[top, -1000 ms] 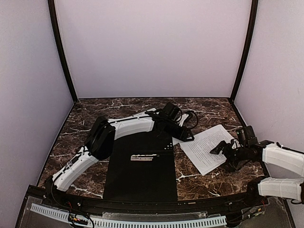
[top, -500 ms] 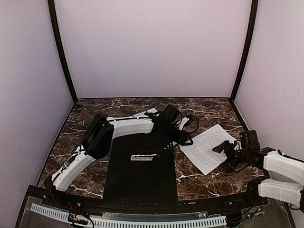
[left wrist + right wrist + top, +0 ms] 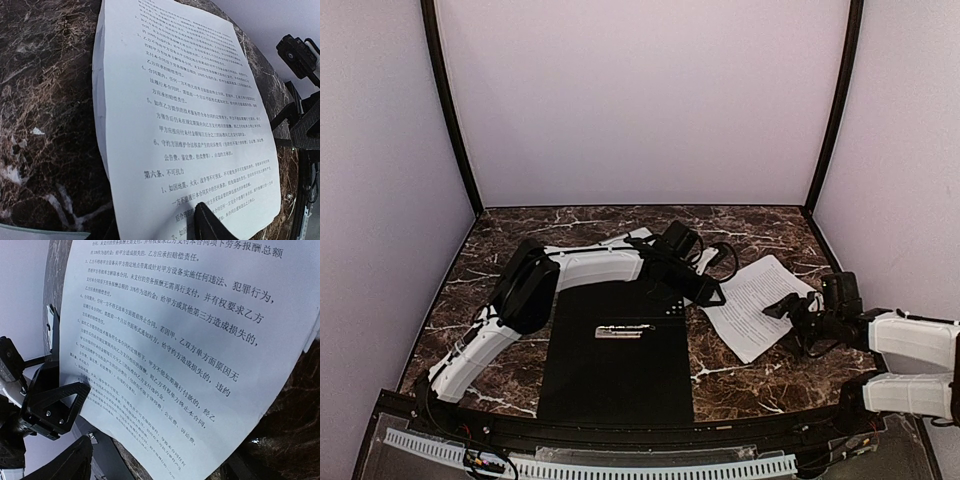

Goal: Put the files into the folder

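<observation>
One file (image 3: 752, 303), a white sheet of dense black text, lies right of the folder (image 3: 615, 370), which is spread open with its black inside up. My left gripper (image 3: 712, 295) is at the sheet's left edge. One fingertip (image 3: 209, 221) rests on top of the sheet (image 3: 195, 110); the other is hidden beneath it. My right gripper (image 3: 788, 310) is at the sheet's right edge, open, with the paper (image 3: 190, 340) running between its wide-spread fingers. A white corner (image 3: 637, 236), perhaps another sheet, shows behind the left forearm.
A metal clip (image 3: 623, 331) sits in the middle of the folder's black inside. The dark marble table (image 3: 500, 260) is closed in by pale walls at the back and both sides. The left arm stretches over the folder's far end.
The sheet has slid a little up and left and turned slightly. My right gripper followed it leftward with its jaws narrowing. The left gripper drew back slightly towards the folder.
</observation>
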### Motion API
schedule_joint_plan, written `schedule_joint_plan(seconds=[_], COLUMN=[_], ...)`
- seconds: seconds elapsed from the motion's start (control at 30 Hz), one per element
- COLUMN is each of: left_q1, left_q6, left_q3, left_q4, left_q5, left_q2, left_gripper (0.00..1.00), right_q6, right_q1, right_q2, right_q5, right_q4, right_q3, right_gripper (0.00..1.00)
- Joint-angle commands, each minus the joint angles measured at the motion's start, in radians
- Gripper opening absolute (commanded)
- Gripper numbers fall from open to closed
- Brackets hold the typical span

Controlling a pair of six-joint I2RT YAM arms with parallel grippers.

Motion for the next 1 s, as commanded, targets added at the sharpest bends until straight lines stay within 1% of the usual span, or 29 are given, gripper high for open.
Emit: schedule_joint_plan(seconds=[0.0, 0.13, 0.23, 0.33, 0.5, 0.57, 0.63, 0.77, 0.83, 0.97], left_q1=[-0.009, -0.009, -0.008, -0.003, 0.01, 0.013, 0.014, 0.016, 0.016, 0.022], left_q6=[0.009, 0.011, -0.022, -0.072, -0.138, -0.145, -0.148, -0.154, -0.164, -0.2], left_q3=[-0.051, -0.052, -0.062, -0.077, -0.093, -0.094, -0.098, -0.111, -0.13, -0.192], left_q4=[-0.135, -0.132, -0.121, -0.073, -0.039, -0.037, -0.042, -0.034, -0.014, 0.036], left_q5=[-0.008, 0.013, 0.038, 0.089, 0.132, 0.136, 0.135, 0.132, 0.13, 0.128], left_q2=[-0.001, 0.0, -0.004, -0.02, -0.042, -0.048, -0.053, -0.07, -0.088, -0.136], left_gripper=[0.48, 0.47, 0.44, 0.37, 0.26, 0.21, 0.13, 0.04, 0.01, 0.01], right_q6=[-0.028, -0.038, -0.052, -0.069, -0.09, -0.095, -0.1, -0.117, -0.133, -0.154], right_q1=[-0.005, -0.005, -0.005, -0.005, -0.004, -0.006, -0.007, -0.006, -0.006, -0.006], right_q2=[-0.006, -0.028, -0.012, 0.012, 0.034, 0.035, 0.034, 0.036, 0.043, 0.048], right_q5=[0.018, 0.03, 0.033, 0.031, 0.031, 0.032, 0.031, 0.026, 0.028, 0.038], right_q4=[-0.072, -0.081, -0.075, -0.07, -0.07, -0.07, -0.07, -0.077, -0.093, -0.119], right_q3=[-0.018, -0.019, -0.013, -0.004, -0.003, -0.003, -0.002, 0.01, 0.022, 0.037], right_gripper=[0.85, 0.84, 0.84, 0.84, 0.84, 0.84, 0.84, 0.85, 0.87, 0.91])
